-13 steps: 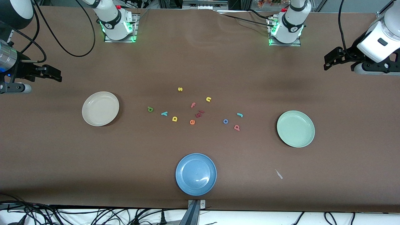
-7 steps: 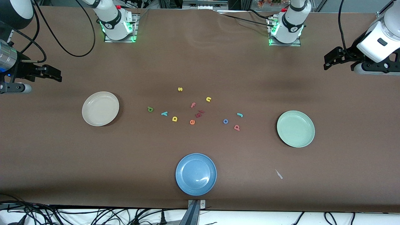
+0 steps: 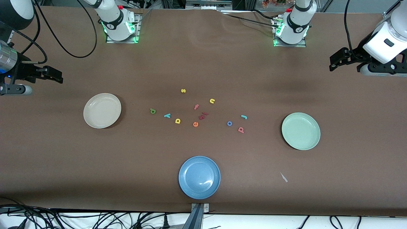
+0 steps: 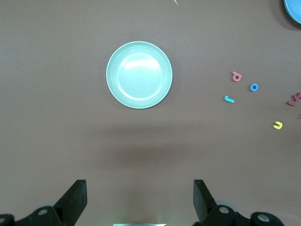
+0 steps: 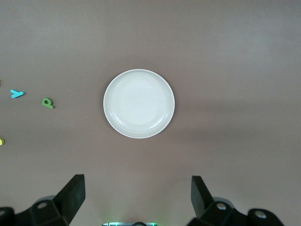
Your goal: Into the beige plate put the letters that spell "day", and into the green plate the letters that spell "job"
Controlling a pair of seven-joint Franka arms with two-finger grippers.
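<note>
The green "d" [image 3: 153,111], teal "y" [image 3: 167,115] and yellow "a" [image 3: 177,121] lie in a row mid-table, toward the empty beige plate [image 3: 102,110]. The teal "j" [image 3: 244,117], blue "o" [image 3: 229,123] and pink "b" [image 3: 241,129] lie close together toward the empty green plate [image 3: 300,131]. My right gripper [image 3: 56,76] hangs open and empty over bare table at its end, with the beige plate [image 5: 138,103] in its wrist view. My left gripper [image 3: 334,63] hangs open and empty at the other end, with the green plate [image 4: 139,74] in its wrist view.
Between the two groups lie a yellow "s" [image 3: 183,91], a yellow "n" [image 3: 212,101], a pink "f" [image 3: 196,107], dark red letters [image 3: 203,115] and an orange "e" [image 3: 195,124]. A blue plate [image 3: 199,177] sits nearest the front camera. A small white scrap [image 3: 283,177] lies near it.
</note>
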